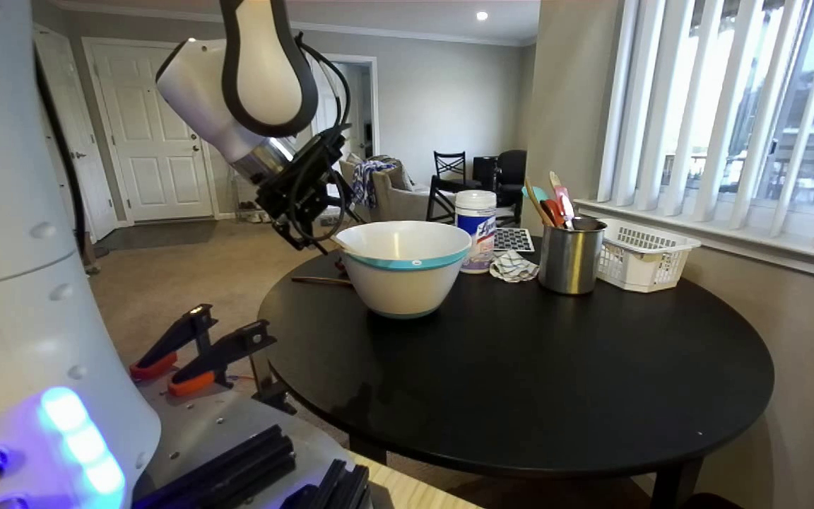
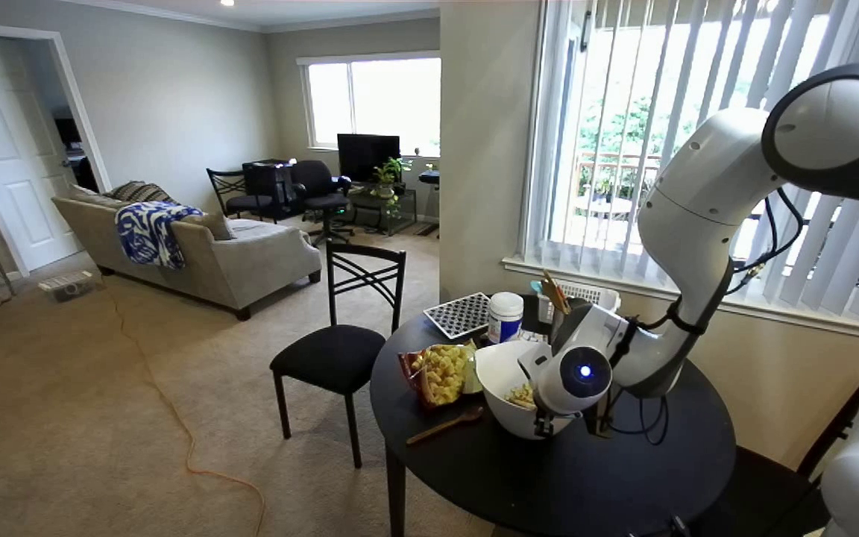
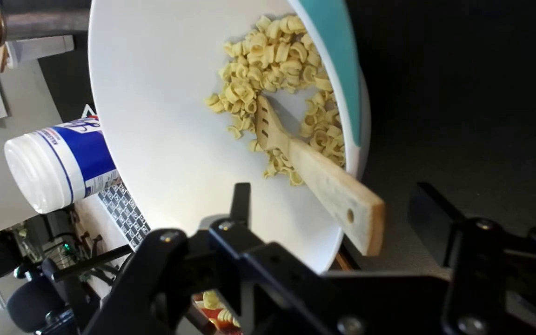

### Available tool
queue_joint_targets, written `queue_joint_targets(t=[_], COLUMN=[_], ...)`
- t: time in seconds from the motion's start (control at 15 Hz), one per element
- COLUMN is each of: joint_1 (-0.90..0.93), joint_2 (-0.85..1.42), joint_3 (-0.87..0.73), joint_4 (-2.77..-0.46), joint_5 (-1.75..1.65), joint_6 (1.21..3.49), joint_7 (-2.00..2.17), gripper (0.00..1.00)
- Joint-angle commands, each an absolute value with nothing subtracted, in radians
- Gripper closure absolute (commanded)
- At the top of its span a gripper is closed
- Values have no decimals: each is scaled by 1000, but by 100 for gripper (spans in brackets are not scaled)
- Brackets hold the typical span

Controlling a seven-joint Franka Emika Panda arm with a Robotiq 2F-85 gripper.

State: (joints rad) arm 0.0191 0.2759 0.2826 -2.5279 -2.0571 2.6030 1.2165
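Note:
My gripper [image 3: 333, 204] stands open over the near rim of a white bowl [image 3: 165, 93] with a teal band. A wooden slotted spatula [image 3: 338, 190] leans in that bowl; its slotted head rests among curled pasta [image 3: 272, 60], and its handle sticks out past the rim. The handle end lies between my two fingers, with a gap on either side. In an exterior view the gripper [image 1: 336, 230] hangs at the side of the bowl [image 1: 407, 276]. The arm's wrist partly hides the bowl [image 2: 500, 373] in an exterior view, where some pasta [image 2: 520, 395] shows inside.
On the round black table [image 1: 555, 382] are a wipes canister [image 1: 476, 233], a cloth [image 1: 514, 266], a metal utensil pot [image 1: 568, 258] and a white basket [image 1: 644, 258]. An open snack bag [image 2: 441, 373] and a wooden spoon [image 2: 444, 426] lie beside the bowl. A chair [image 2: 332, 358] stands close.

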Motion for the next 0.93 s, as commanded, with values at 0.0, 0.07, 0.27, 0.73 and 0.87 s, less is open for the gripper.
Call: queue_joint_targets(t=[0.0, 0.07, 0.27, 0.73, 0.87], joint_1=[34, 35, 37, 48, 51], joint_2=[224, 221, 216, 209, 201], joint_3=[276, 276, 277, 278, 276], joint_4=[-2571, -2573, -2573, -2573, -2576], joint_5=[-2096, -2096, -2099, -2128, -2130], joint_6=[2608, 2608, 2617, 2619, 2619], joint_7=[1269, 1271, 1283, 1331, 1336], gripper=[45, 51, 70, 98, 97])
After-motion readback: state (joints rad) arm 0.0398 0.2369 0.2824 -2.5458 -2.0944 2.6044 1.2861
